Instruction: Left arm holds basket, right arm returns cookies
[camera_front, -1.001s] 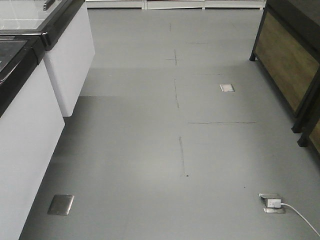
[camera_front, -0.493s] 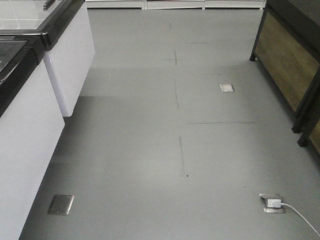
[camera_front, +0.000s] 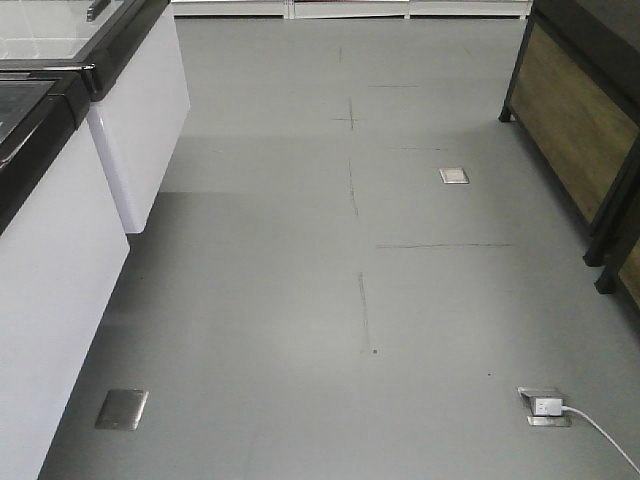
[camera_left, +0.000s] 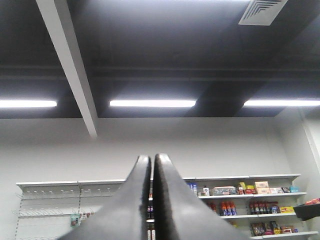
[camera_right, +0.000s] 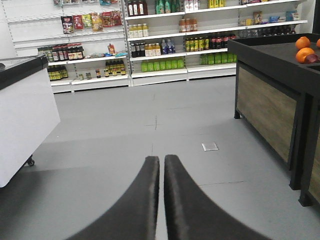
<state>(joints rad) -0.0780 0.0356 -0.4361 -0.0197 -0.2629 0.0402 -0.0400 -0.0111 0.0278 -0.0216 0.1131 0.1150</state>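
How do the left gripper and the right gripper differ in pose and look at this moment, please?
The left gripper is tilted up at the ceiling lights; the right gripper points ahead over the grey floor towards the shelves. The left gripper's fingers show a grey sheen, while the right gripper's look flat black. Both are shut, holding nothing.
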